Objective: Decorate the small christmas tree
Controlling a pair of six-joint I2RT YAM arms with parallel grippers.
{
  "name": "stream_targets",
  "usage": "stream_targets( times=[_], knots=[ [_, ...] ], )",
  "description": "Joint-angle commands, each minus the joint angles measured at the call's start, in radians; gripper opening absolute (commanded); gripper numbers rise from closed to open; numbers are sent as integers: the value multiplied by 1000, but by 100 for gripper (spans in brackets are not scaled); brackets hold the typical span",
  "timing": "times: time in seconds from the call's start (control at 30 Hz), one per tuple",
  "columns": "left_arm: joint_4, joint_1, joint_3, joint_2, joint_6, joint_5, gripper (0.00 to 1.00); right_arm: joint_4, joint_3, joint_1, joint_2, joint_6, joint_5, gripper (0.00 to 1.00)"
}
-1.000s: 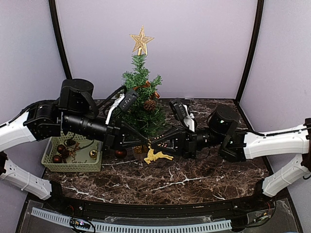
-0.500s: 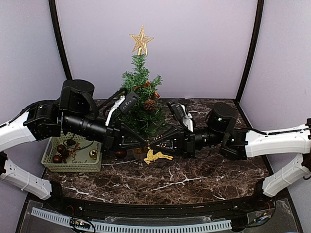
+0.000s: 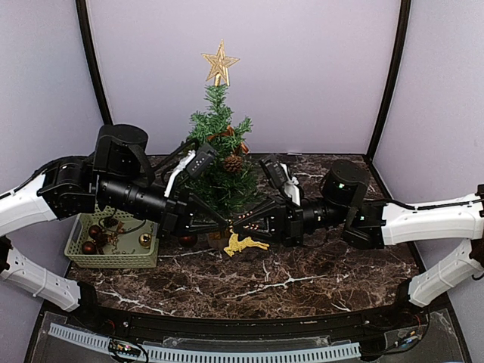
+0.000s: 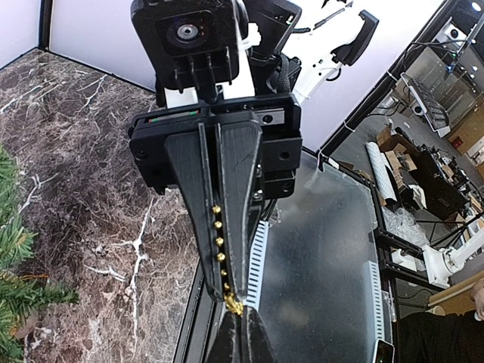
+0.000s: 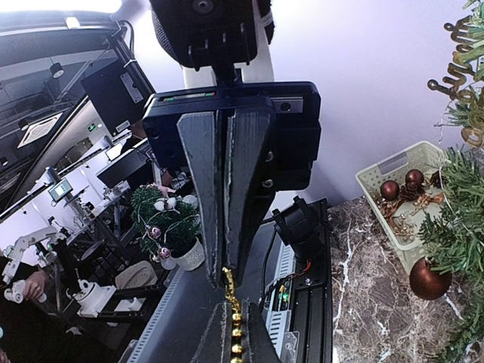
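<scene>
The small christmas tree stands at the back centre of the table, with a gold star on top and a pine cone among its branches. My left gripper and right gripper meet tip to tip in front of the tree, well above the table. Both are shut on a short string of gold beads. The beads run between the right gripper's fingers, and the left gripper pinches the string's end. Tree branches show at the left wrist view's edge.
A pale green basket with dark red balls and a gold bauble sits at the left. A gold reindeer hangs below the grippers, and a red ball rests by the tree's foot. The right wrist view shows the basket and a red ball.
The right gripper and the left arm have barely moved. Both stay shut.
</scene>
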Motion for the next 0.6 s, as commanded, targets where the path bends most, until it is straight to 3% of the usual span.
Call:
stream_targets(
  times=[0.0,0.1,0.13,0.2,0.33,0.57],
  knots=[
    [-9,2,6,2,15,29,0,36,32,7,-5,-5,12,0],
    [-23,2,9,-7,17,-12,4,39,20,5,-28,-4,34,0],
    [-25,2,8,-15,17,-36,17,31,13,1,-41,-8,46,0],
    [-23,5,1,-54,16,-97,33,-9,-9,-17,-75,-17,71,0],
    [-40,26,-7,-122,-8,-176,53,-95,-62,-74,-157,-34,110,0],
    [-140,88,9,-136,-75,-335,58,-146,-89,-151,-208,-17,169,0]
  ],
)
